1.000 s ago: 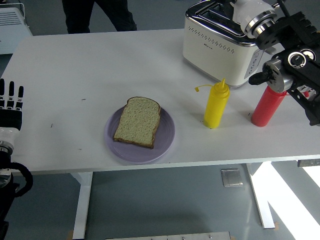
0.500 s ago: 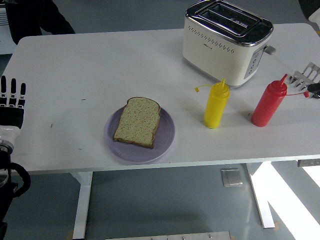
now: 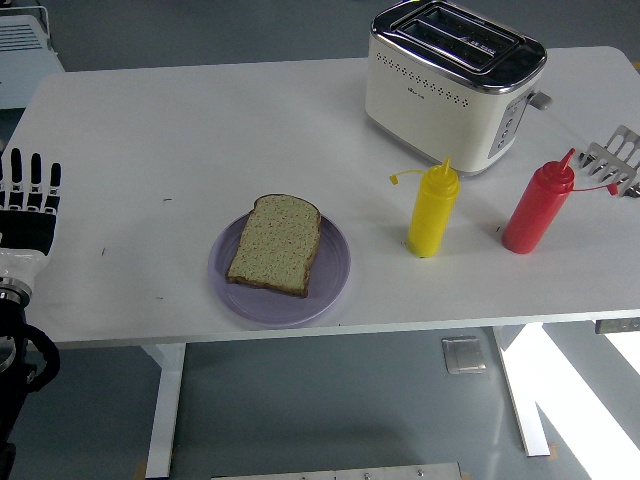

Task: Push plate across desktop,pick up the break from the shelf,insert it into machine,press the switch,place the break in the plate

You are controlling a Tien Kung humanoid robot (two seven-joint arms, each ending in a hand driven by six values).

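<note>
My right arm is no longer showing over the toaster (image 3: 455, 85); a second ago it was covering the toaster's right end and the top of the red bottle (image 3: 538, 208), now it is out of view. That is leaving the toaster's side lever, the red bottle's nozzle and the metal rack (image 3: 618, 160) right of the toaster exposed. The person who was standing beyond the table, left of the toaster, is gone. My left hand (image 3: 28, 205), far left of the toaster, is sitting slightly higher and further in, fingers straight.
</note>
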